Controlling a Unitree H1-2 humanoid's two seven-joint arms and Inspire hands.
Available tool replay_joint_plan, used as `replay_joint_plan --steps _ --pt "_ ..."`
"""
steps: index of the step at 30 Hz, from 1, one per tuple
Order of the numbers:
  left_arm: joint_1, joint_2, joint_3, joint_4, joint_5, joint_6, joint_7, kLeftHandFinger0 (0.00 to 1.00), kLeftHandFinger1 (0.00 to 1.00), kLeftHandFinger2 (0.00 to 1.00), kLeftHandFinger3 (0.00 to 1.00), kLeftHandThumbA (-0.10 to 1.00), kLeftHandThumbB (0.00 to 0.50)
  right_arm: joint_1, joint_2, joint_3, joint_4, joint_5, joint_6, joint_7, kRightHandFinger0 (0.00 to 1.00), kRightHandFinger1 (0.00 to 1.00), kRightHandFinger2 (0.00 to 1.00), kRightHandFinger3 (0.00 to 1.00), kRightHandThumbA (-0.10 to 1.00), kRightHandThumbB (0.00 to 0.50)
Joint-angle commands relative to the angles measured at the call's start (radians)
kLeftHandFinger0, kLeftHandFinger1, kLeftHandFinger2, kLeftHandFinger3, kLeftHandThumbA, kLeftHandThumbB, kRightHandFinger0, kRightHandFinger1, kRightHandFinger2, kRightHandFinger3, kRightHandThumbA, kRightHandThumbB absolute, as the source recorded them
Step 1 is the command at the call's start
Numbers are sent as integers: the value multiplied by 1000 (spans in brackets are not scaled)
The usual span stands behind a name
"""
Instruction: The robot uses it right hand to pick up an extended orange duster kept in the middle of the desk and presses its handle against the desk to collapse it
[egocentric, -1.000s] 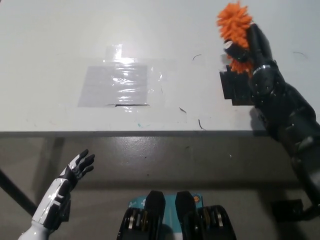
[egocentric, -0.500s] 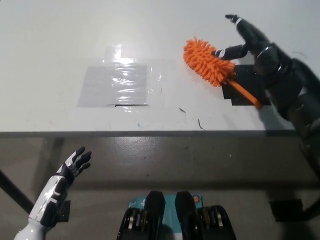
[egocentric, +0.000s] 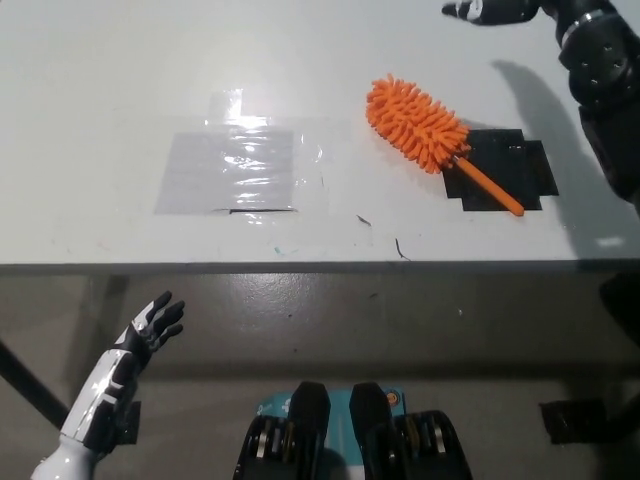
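You see the orange duster (egocentric: 428, 134) lying flat on the white desk (egocentric: 120, 80), right of the desk's middle. Its fluffy head points toward 10 o'clock and its thin orange handle runs toward 4 o'clock. The handle lies across a patch of black tape (egocentric: 520, 170), with its tip at the patch's near edge, while the head rests mostly on bare desk surface just beside the patch's far left corner.

Your right hand (egocentric: 490, 10) is high at the picture's top edge, at about 1 o'clock from the duster and well apart from it. It touches nothing and holds nothing. Only part of it shows, cut off by the frame, so you cannot tell whether its fingers are spread or drawn together. The black forearm runs down the right edge of the view, and its shadow falls on the desk just beyond the black tape.

At about 9 o'clock from the duster, a clear, shiny sheet of tape (egocentric: 235, 165) is stuck to the desk, well apart from the duster.

Your left hand (egocentric: 150, 328) rests at the lower left, below the desk's near edge, at about 8 o'clock from the duster. Its fingers are spread apart and it holds nothing.
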Motion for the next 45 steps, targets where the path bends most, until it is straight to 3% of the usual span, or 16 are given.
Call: replay_joint_plan --steps 1,4,6,11,12,16,17,19,26,30,31,34,36,38,39,45 --pt "-35 23 6 -19 -14 -20 2 1000 1000 1000 1000 1000 326 119 -171 -198 -911 77 150 72 1000 1000 1000 1000 1000 448" --pt "-35 22 6 -19 -14 -20 1 1000 1000 1000 1000 1000 325 122 -167 -204 -920 72 158 79 1000 1000 1000 1000 1000 448" --pt "-40 24 7 -6 -15 -32 -1 1000 1000 1000 1000 1000 327 234 -154 -261 -1201 65 219 62 1000 1000 1000 1000 1000 445" --pt "-43 20 4 6 -12 -48 -3 1000 1000 1000 1000 1000 317 432 -101 -295 -1424 102 99 1 1000 1000 1000 1000 1000 429" --pt "-39 19 0 8 -12 -50 -7 1000 1000 1000 1000 1000 299 578 -49 -259 -1521 128 5 -28 1000 1000 1000 1000 1000 437" --pt "-38 19 -1 10 -12 -51 -8 1000 1000 1000 1000 1000 296 600 -41 -258 -1539 130 1 -28 1000 1000 1000 1000 1000 437" --pt "-37 13 -4 18 -11 -53 -8 1000 1000 1000 1000 1000 294 754 21 -212 -1589 18 -155 -82 1000 1000 1000 1000 1000 440" --pt "-31 10 -8 17 -10 -54 -10 1000 1000 1000 1000 1000 284 840 49 -189 -1606 -18 -242 -106 1000 1000 1000 1000 1000 428" --pt "-41 3 -10 19 -2 -52 -5 1000 1000 1000 1000 1000 301 998 125 -140 -1584 -103 -372 -184 1000 1000 1000 1000 1000 377" --pt "-45 2 -10 21 -1 -52 -5 1000 1000 1000 1000 1000 303 1007 134 -144 -1588 -104 -372 -177 1000 1000 1000 1000 1000 370" --pt "-111 7 -9 46 -5 -52 -10 1000 1000 1000 1000 1000 304 1032 138 -107 -1538 -147 -372 -253 1000 1000 1000 1000 1000 305" --pt "-121 9 -10 51 -8 -53 -13 1000 1000 1000 1000 1000 306 1042 132 -90 -1527 -178 -372 -286 1000 1000 1000 1000 1000 293" --pt "-155 10 -10 61 -10 -51 -14 1000 1000 1000 1000 1000 276 1020 69 -39 -1405 -239 -372 -418 1000 1000 1000 1000 1000 225" --pt "-162 11 -10 62 -11 -49 -17 1000 1000 1000 1000 1000 274 1037 97 -52 -1356 -261 -372 -435 1000 1000 1000 1000 1000 231" --pt "-169 13 -11 72 -9 -59 -19 1000 1000 1000 1000 1000 269 1038 99 -36 -1293 -225 -372 -444 1000 1000 1000 1000 1000 183" --pt "-185 17 -15 67 -14 -48 -24 1000 1000 1000 1000 1000 264 1052 169 -83 -1064 -40 -372 -337 1000 1000 1000 1000 1000 210"
